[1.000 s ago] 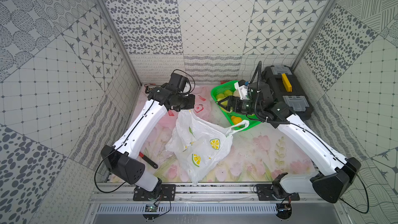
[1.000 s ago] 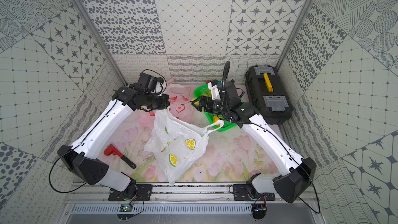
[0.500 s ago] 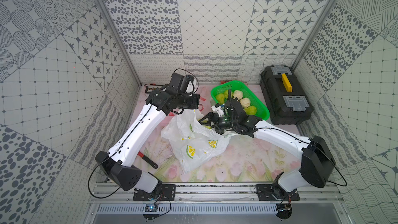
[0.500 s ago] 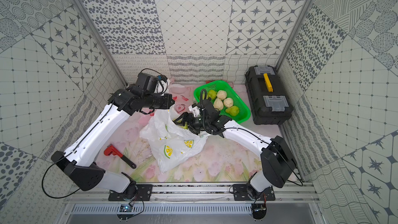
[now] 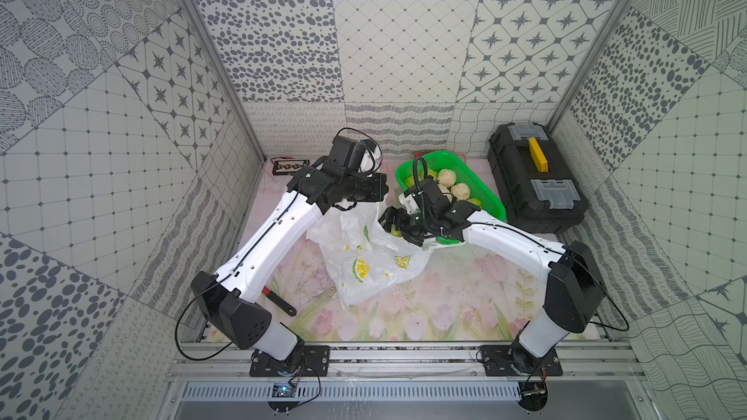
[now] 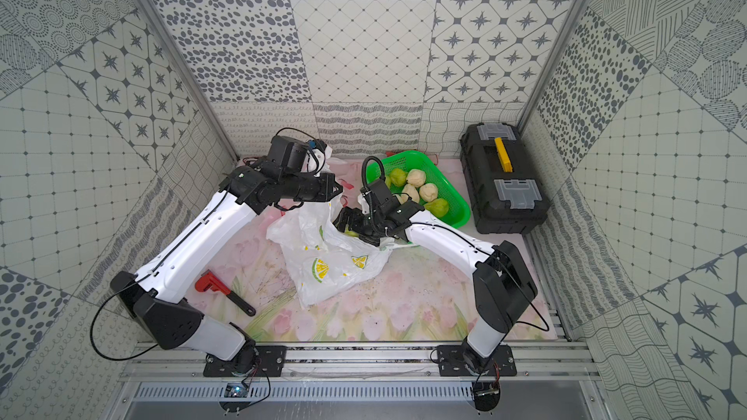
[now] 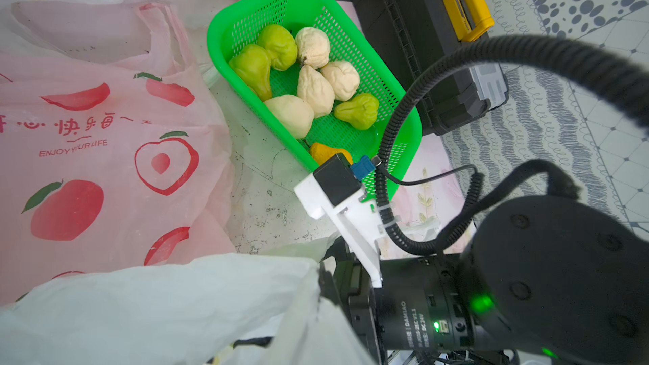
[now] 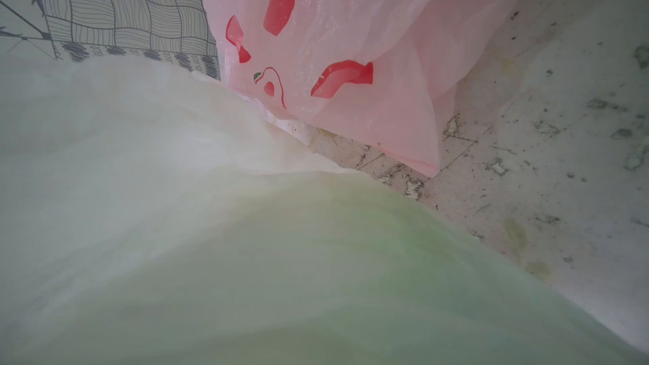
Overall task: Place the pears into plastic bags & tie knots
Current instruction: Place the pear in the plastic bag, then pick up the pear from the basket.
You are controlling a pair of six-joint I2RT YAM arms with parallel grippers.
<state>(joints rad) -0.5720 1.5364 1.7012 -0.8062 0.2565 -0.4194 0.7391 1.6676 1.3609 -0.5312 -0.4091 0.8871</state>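
Note:
A white plastic bag with lemon prints (image 5: 376,264) (image 6: 331,264) lies slumped mid-table, its upper edge lifted. My left gripper (image 5: 380,195) (image 6: 337,189) is shut on that edge; in the left wrist view the white film (image 7: 158,303) covers its fingers. My right gripper (image 5: 392,222) (image 6: 345,222) is at the bag's mouth with a green pear (image 5: 395,231) (image 6: 351,233) between its fingers; whether it still grips is unclear. In the right wrist view the film and a green blur (image 8: 351,275) hide the jaws. Several green and cream pears (image 7: 316,89) lie in the basket. A pink peach-print bag (image 7: 105,135) (image 8: 351,64) lies flat behind.
The green mesh basket (image 5: 491,200) (image 7: 246,5) stands at the back right, an orange fruit (image 7: 326,152) in its near corner. A black toolbox (image 5: 533,179) (image 6: 501,179) sits right of it. A red wrench (image 6: 222,290) lies front left under the left arm.
The right arm swung from over the basket to the bag's mouth with a green pear. The left gripper rose a little; the bag still lies slumped on the table.

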